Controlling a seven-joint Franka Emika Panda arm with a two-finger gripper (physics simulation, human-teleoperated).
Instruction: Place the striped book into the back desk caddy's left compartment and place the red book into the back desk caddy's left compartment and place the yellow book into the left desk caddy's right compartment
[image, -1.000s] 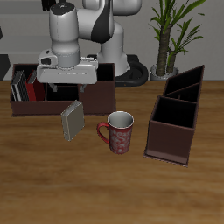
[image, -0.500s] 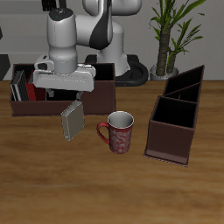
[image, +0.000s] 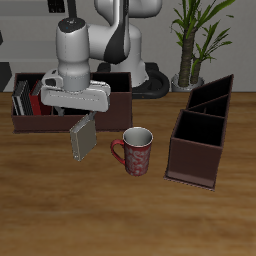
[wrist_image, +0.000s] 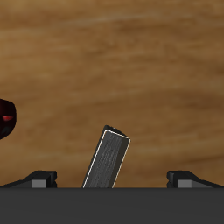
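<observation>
A thin book stands on edge, tilted, on the table just in front of the back desk caddy. It looks dull olive-grey, and I take it for the yellow book. My gripper hangs directly above it and is open. In the wrist view the book sits between the two widely spread fingertips, touching neither. The striped book and the red book stand upright at one end of the back caddy. The left desk caddy stands apart, beyond the mug.
A red patterned mug stands close beside the book, also visible from the wrist. A potted plant rises behind the left caddy. My arm hides the middle of the back caddy.
My arm has come down and shifted slightly toward the end of the back caddy that holds the books. The book on the table has not moved.
</observation>
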